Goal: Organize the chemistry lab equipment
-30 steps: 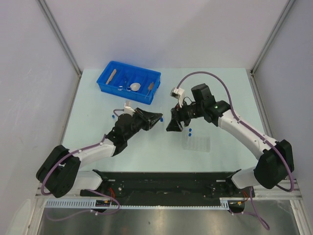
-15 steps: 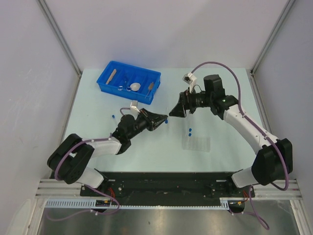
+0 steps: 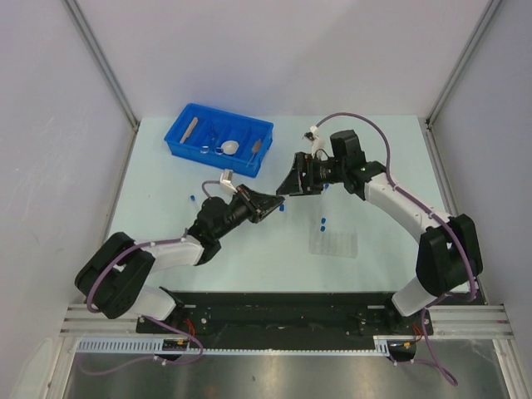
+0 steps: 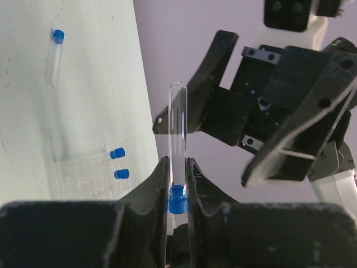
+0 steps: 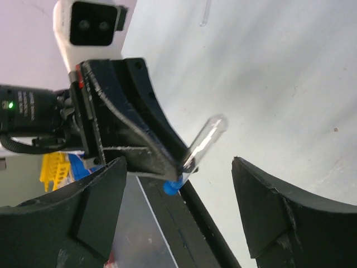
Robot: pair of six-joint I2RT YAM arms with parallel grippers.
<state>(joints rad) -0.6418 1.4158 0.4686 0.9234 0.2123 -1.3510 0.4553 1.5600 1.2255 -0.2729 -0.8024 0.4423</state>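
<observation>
My left gripper is shut on a clear blue-capped tube, gripped near its cap with the clear end pointing away, above the table. My right gripper is open and faces it. In the right wrist view the tube sits between the spread right fingers, touching neither. The clear tube rack lies on the table with two blue-capped tubes at its far edge. The wooden stick, metal tongs, white dish and brown-handled tool lie in the bin.
The blue compartmented bin stands at the back left. A loose tube lies on the table left of my left arm. Another loose tube shows in the left wrist view beyond the rack.
My right gripper has moved toward the back, closer to the left gripper, closing around the tube's free end. My left gripper has moved slightly right with the tube held.
</observation>
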